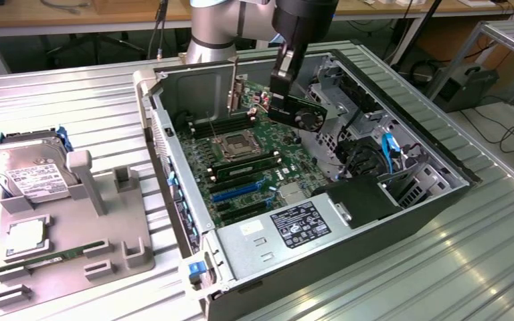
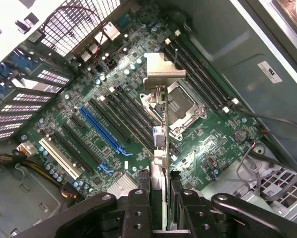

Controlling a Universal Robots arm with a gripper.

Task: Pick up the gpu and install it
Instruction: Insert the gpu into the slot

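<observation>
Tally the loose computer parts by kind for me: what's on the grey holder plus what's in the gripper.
Hard drive: 1
Processor chip: 1
Memory stick: 1
Graphics card, held in the gripper: 1
Total: 4

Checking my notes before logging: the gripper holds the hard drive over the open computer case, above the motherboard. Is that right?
No: the gripper holds the gpu, not the hard drive, which sits in the grey holder at the exterior view's left. The rest stands: over the open computer case, above the motherboard. The exterior view shows it.
</observation>
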